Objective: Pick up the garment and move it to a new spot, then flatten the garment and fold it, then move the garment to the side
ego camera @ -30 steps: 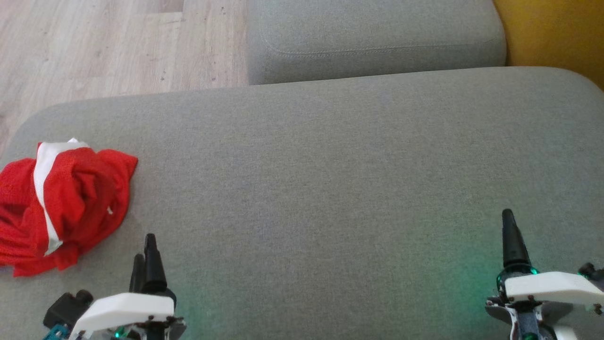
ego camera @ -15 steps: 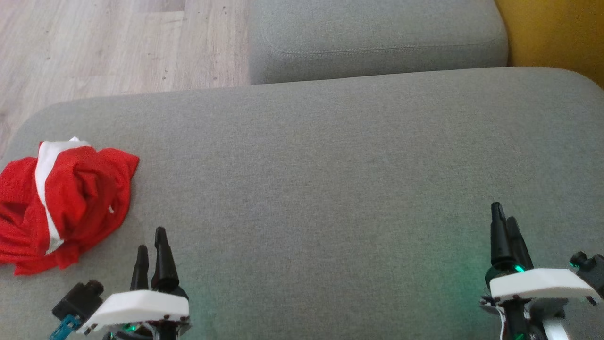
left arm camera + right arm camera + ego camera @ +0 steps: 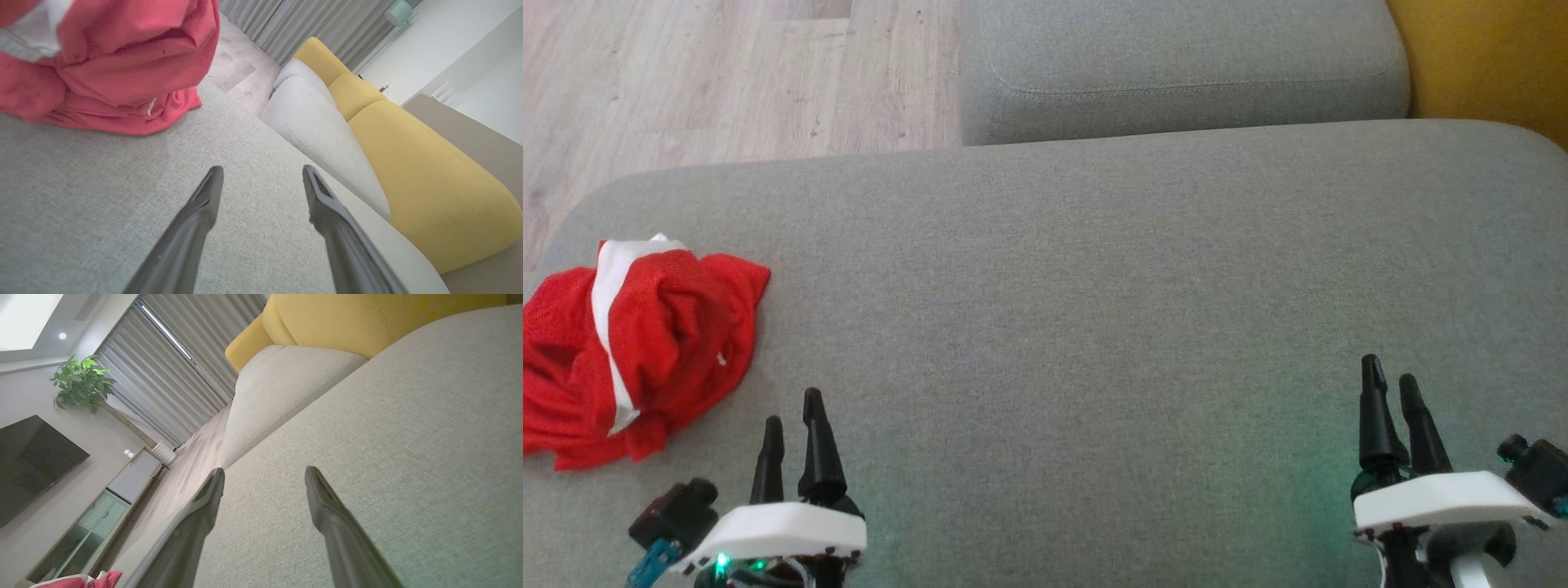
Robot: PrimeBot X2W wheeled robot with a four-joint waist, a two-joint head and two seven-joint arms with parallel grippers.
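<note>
left gripper (image 3: 792, 408) + right gripper (image 3: 1388, 369): fingers spread, empty | garment (image 3: 645, 343) crumpled, untouched | pick-up likely next

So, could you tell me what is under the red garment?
The garment lies crumpled on the grey cushion; anything beneath its folds is hidden.

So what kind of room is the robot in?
Most likely a living room in a home: there's a big grey sofa, a dark television, and a leafy plant beside long curtains.
</note>
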